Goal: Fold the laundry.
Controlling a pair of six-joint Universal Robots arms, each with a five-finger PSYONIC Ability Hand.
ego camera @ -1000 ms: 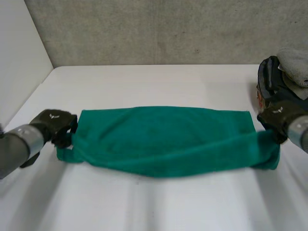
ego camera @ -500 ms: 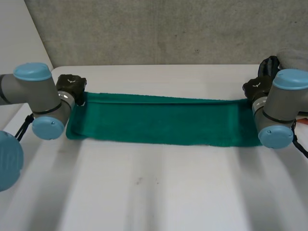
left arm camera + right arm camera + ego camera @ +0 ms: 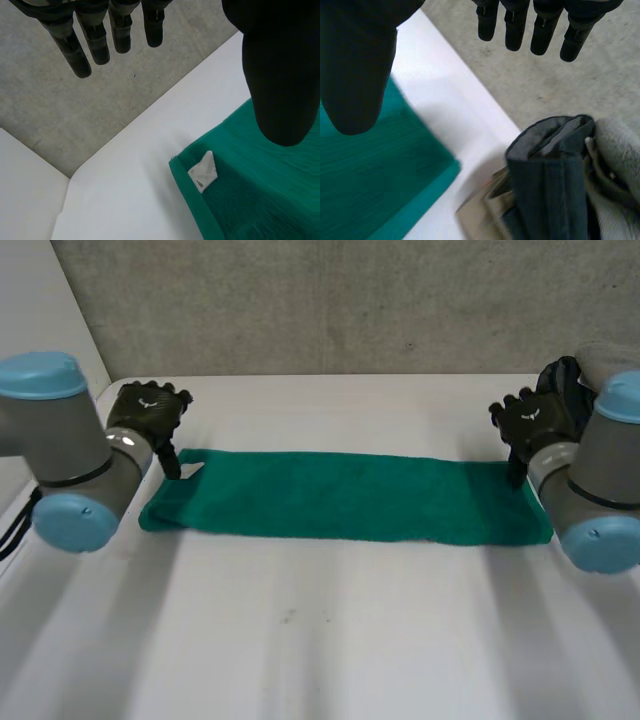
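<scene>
A green towel (image 3: 345, 497) lies folded into a long flat strip across the white table (image 3: 320, 640). My left hand (image 3: 150, 413) hovers above the towel's far left corner, fingers (image 3: 92, 40) straight and spread, nothing in them. Under it the green towel (image 3: 250, 190) shows a white label (image 3: 204, 171) at its corner. My right hand (image 3: 530, 420) hovers above the far right corner, fingers (image 3: 540, 27) straight and empty, with the green towel's corner (image 3: 380, 180) below its thumb.
A pile of folded clothes (image 3: 590, 390), dark blue and grey, sits at the table's right edge close to my right hand; the dark garment (image 3: 555, 175) lies just beyond the towel's corner. A grey wall (image 3: 330, 300) stands behind, a white panel at left.
Both hands carried the towel's near edge over to the far edge, folding it into a narrow strip, then let go and lifted with fingers spread.
</scene>
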